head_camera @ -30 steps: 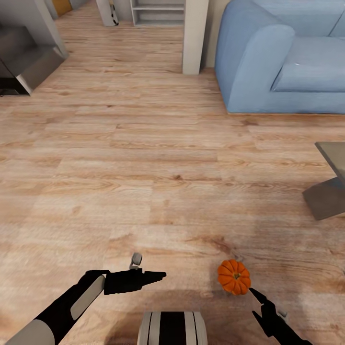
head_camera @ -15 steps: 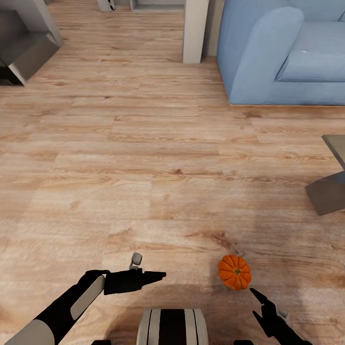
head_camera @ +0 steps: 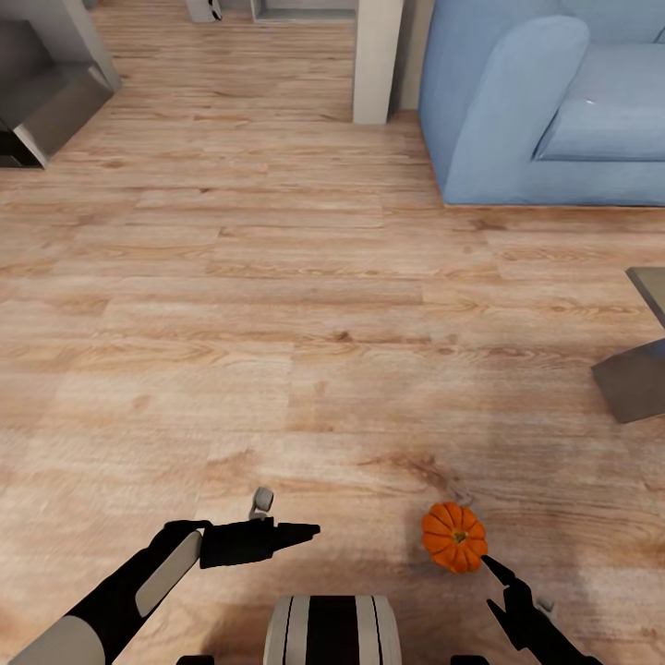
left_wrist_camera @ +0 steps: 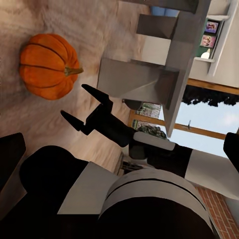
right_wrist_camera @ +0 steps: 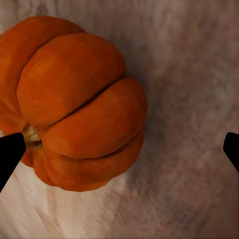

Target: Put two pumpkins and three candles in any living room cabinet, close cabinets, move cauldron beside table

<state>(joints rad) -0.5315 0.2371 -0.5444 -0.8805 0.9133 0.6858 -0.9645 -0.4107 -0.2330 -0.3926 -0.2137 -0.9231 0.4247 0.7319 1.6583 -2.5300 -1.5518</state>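
One orange ribbed pumpkin (head_camera: 453, 537) sits on the wood floor just in front of my base, to the right. My right gripper (head_camera: 489, 583) hovers just short of it, open, with its upper fingertip nearly at the pumpkin's near side. In the right wrist view the pumpkin (right_wrist_camera: 69, 104) lies off to one side between the spread fingertips (right_wrist_camera: 10, 152) of the right gripper (right_wrist_camera: 119, 149). The left wrist view looks across at the pumpkin (left_wrist_camera: 47, 67) and the right gripper (left_wrist_camera: 74, 102). My left gripper (head_camera: 300, 533) is held low at centre-left, open and holding nothing.
A blue sofa (head_camera: 517, 102) stands at the back right beside a white pillar (head_camera: 377, 60). A grey table (head_camera: 642, 369) juts in at the right edge. A grey stepped unit (head_camera: 42, 102) sits at the far left. Open wood floor (head_camera: 277, 305) lies ahead.
The whole view has shifted slightly, so the camera moved. Both arms keep the same pose. The pumpkin now sits a touch closer to my right fingertips.
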